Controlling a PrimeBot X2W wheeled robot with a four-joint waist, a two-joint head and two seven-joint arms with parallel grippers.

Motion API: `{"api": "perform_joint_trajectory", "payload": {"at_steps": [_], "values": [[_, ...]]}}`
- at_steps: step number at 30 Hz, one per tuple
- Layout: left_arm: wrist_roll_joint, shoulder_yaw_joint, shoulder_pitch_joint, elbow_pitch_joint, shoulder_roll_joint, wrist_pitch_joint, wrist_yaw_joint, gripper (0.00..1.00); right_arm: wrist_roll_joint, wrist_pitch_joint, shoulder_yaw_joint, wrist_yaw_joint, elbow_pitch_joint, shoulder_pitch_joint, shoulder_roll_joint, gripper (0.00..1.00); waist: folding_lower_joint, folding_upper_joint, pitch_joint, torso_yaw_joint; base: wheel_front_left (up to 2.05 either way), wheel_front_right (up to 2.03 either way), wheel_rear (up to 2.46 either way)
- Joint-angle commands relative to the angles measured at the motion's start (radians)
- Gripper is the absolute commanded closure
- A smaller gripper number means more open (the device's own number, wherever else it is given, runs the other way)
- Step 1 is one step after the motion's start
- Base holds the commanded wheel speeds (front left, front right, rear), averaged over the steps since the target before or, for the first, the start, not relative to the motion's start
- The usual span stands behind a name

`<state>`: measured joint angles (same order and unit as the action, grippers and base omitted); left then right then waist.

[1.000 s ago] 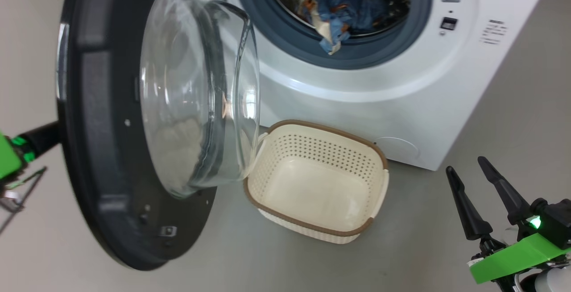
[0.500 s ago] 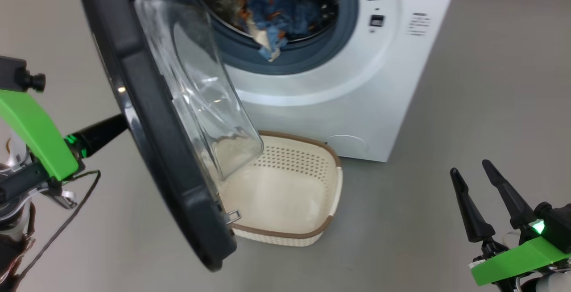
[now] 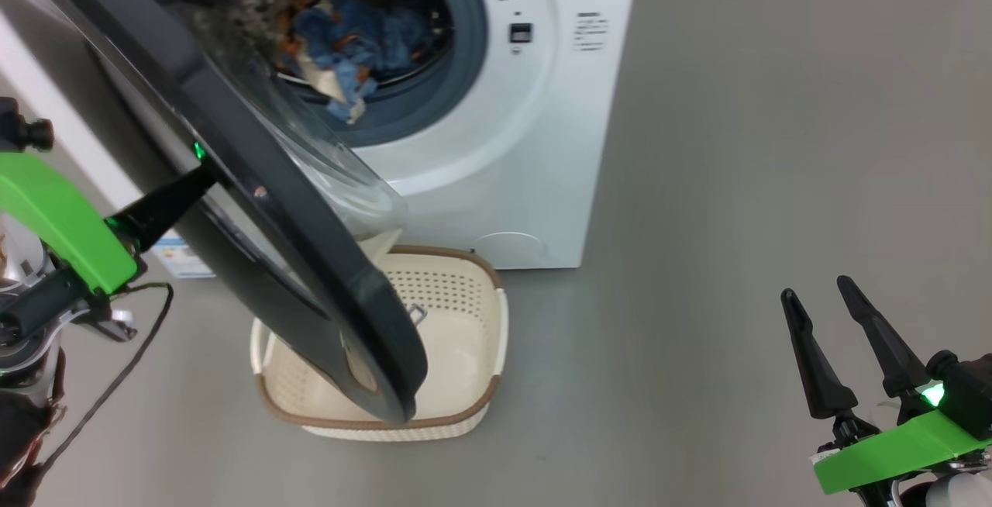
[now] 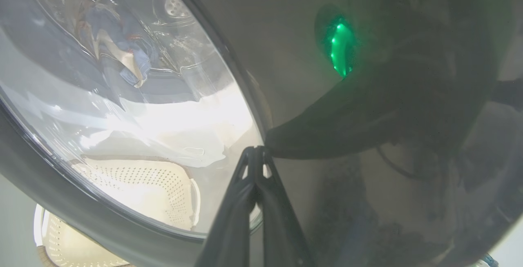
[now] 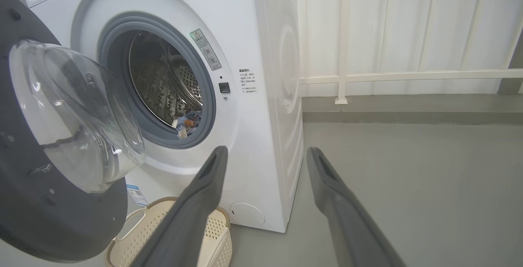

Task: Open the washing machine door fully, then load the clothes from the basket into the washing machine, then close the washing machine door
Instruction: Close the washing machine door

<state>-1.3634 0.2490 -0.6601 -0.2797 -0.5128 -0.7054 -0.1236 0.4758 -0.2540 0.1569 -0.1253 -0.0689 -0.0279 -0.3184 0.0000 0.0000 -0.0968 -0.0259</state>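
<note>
Door [image 3: 325, 290] stands part-open, its black rim hiding the left of the washer's [image 3: 504, 158] drum mouth and much of the basket [image 3: 473, 313] on the floor [image 3: 697, 181] below. Clothes [image 3: 364, 38] lie in the drum, partly blurred behind the door glass. Left gripper [image 4: 255, 151], fingers pinched together, touches the door's outer face. Right gripper [image 3: 815, 288] spreads wide, empty, well apart.

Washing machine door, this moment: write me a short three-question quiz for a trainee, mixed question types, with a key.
1. True or false: the basket holds the clothes.
2. The left gripper's shut tips rest against: A) the washing machine door's glossy outer rim; B) the basket; C) the floor.
3. Fill in: the right gripper is ___ and holds nothing.
Key: 1 false, the clothes lie inside the washing machine; 2 A; 3 open.
</note>
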Motion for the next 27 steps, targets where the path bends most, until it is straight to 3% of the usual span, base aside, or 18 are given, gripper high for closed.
{"api": "perform_joint_trajectory", "payload": {"at_steps": [1,12,27], "values": [[0.010,-0.033,-0.071,0.023,-0.029,0.020,-0.007,1.00,-0.008,-0.008,0.010,-0.005,0.026,-0.008,-0.015,0.00,0.0000,0.0000,-0.009,0.055,0.00,0.00,0.00],[-0.002,-0.015,-0.091,-0.033,-0.044,0.074,-0.007,1.00,-0.010,-0.008,0.002,-0.005,0.024,-0.010,-0.004,0.00,0.0000,0.0000,-0.008,0.102,0.00,0.00,0.00],[-0.027,0.015,0.018,-0.010,-0.074,0.154,-0.007,1.00,-0.013,-0.008,-0.002,-0.005,0.024,-0.010,0.000,0.00,0.0000,0.0000,0.002,0.053,0.00,0.00,0.00]]}}
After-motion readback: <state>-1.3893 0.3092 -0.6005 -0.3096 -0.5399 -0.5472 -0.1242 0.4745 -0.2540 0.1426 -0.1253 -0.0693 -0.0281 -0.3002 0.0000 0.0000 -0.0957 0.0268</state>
